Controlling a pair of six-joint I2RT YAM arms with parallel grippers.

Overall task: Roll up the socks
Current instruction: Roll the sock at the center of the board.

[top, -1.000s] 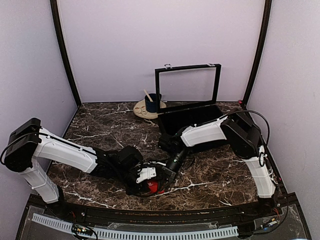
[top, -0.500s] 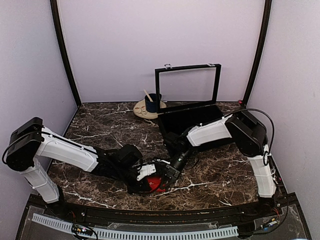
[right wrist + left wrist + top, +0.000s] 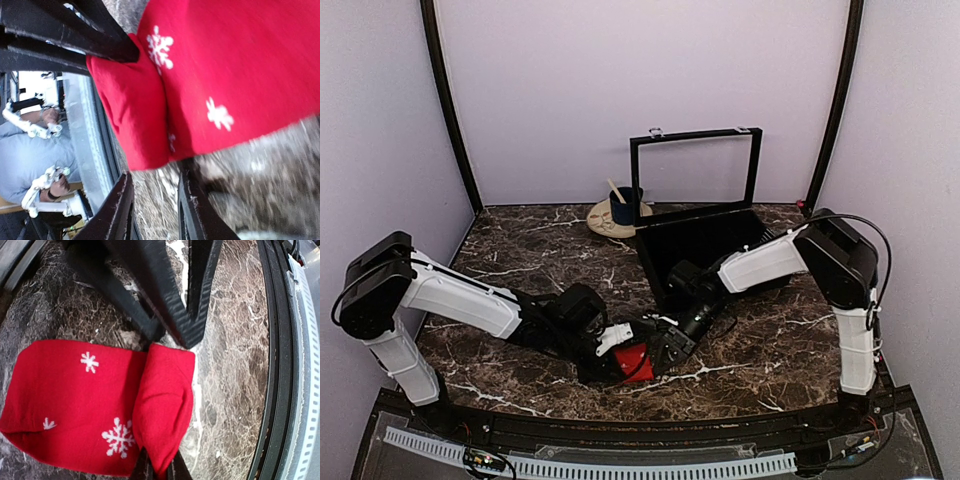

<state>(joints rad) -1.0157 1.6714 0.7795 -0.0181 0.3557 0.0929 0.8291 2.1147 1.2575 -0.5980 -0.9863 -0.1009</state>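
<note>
The socks [image 3: 90, 405] lie by the bench's [image 3: 520, 270] near edge, folded end pinched in the closed left claw [image 3: 159, 466], the right claw [image 3: 152, 200] parted and empty just beside that fold.

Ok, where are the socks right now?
Top view: socks lie near-centre on the table before the black box, between the right gripper and the left gripper, which pinches their folded end.

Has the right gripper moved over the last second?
Yes. Against the black box, the right gripper has shifted rightward in the top view, uncovering more of the red sock.
</note>
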